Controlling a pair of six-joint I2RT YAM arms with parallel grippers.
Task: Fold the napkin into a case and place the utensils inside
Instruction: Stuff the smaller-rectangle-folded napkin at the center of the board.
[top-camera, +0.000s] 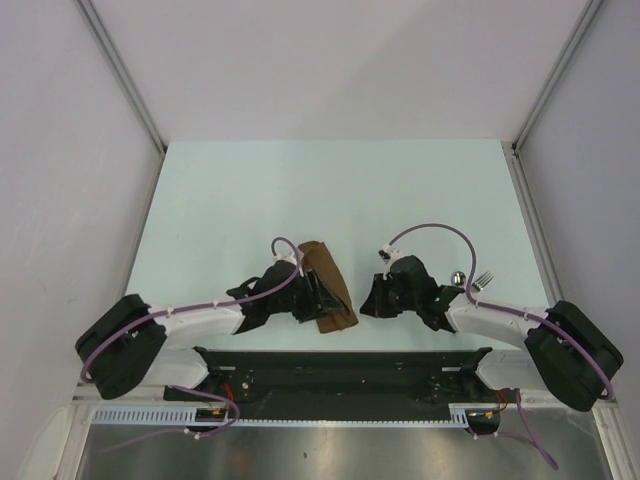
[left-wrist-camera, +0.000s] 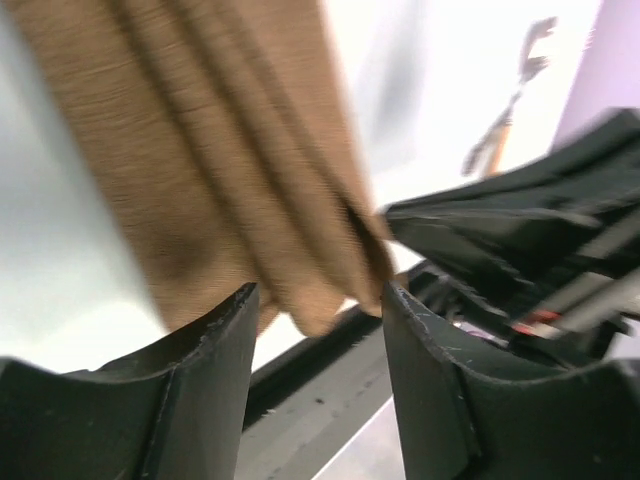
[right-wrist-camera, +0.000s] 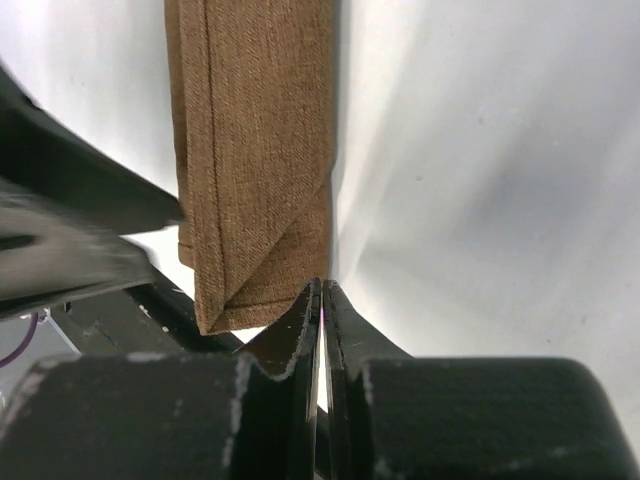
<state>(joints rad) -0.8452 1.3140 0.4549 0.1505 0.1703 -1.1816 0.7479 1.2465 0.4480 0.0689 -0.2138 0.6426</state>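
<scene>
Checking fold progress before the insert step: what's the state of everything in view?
napkin: folded into a narrow strip, flat on the table.
utensils: lying on the table, outside the napkin.
left gripper: open, at the napkin's near end, not clamping it.
right gripper: shut, empty.

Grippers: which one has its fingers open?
The left gripper: its two fingers stand apart by the napkin. The right gripper has its fingers pressed shut.
</scene>
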